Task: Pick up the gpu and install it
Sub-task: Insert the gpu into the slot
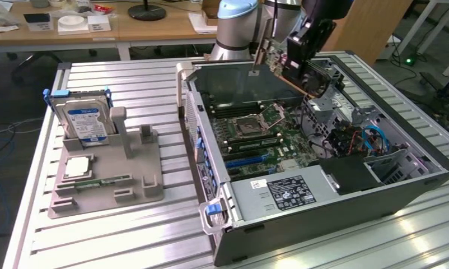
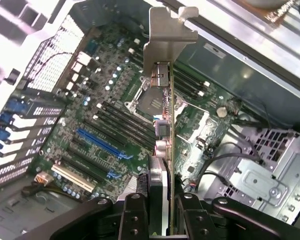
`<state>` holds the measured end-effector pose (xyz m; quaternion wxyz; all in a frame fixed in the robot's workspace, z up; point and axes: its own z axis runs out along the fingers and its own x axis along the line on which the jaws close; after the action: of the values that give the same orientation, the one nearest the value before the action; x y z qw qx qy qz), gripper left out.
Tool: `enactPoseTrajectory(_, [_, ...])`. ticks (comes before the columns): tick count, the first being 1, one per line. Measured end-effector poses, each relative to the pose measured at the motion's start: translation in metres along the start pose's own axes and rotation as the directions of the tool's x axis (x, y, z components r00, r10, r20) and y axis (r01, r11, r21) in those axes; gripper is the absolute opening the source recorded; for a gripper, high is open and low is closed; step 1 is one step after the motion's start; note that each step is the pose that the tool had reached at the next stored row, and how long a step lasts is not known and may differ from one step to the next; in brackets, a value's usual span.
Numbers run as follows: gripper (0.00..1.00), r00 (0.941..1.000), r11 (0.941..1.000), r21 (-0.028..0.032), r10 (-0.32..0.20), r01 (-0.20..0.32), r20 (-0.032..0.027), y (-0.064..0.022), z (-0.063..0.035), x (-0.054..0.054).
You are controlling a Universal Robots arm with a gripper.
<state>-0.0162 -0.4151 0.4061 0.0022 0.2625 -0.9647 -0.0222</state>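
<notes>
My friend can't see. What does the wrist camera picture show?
The gripper holds the gpu edge-on, its silver bracket nearest the camera, above the green motherboard inside the open computer case. The card is not in a slot yet.

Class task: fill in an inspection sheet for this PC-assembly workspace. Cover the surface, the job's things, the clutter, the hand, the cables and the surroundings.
Surface: ribbed metal table carrying an open computer case and a grey parts holder.
Job's things: gpu held edge-on above the motherboard, not yet seated in a slot.
Clutter: hard drive standing in the holder; processor chip and memory stick lying in it.
Hand: the hand is shut on the gpu, over the case.
Cables: blue cables and dark wires inside the case.
Surroundings: wooden desk with small items, behind the table.
</notes>
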Motion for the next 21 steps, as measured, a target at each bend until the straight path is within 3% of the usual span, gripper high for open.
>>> enactPoseTrajectory(6, [0.28,0.9962,0.9962,-0.0007,-0.087,0.087,-0.0038,0.0000,0.0000,0.0001])
enactPoseTrajectory(11, [0.28,0.9871,0.9871,-0.0012,-0.160,0.160,-0.0063,0.0000,0.0000,0.0001])
enactPoseTrajectory(15, [0.28,0.9754,0.9754,-0.0006,-0.220,0.220,-0.0070,0.0000,0.0001,0.0001])
enactPoseTrajectory(21, [0.28,0.9523,0.9524,0.0001,-0.305,0.305,-0.0081,0.0000,0.0007,0.0001])
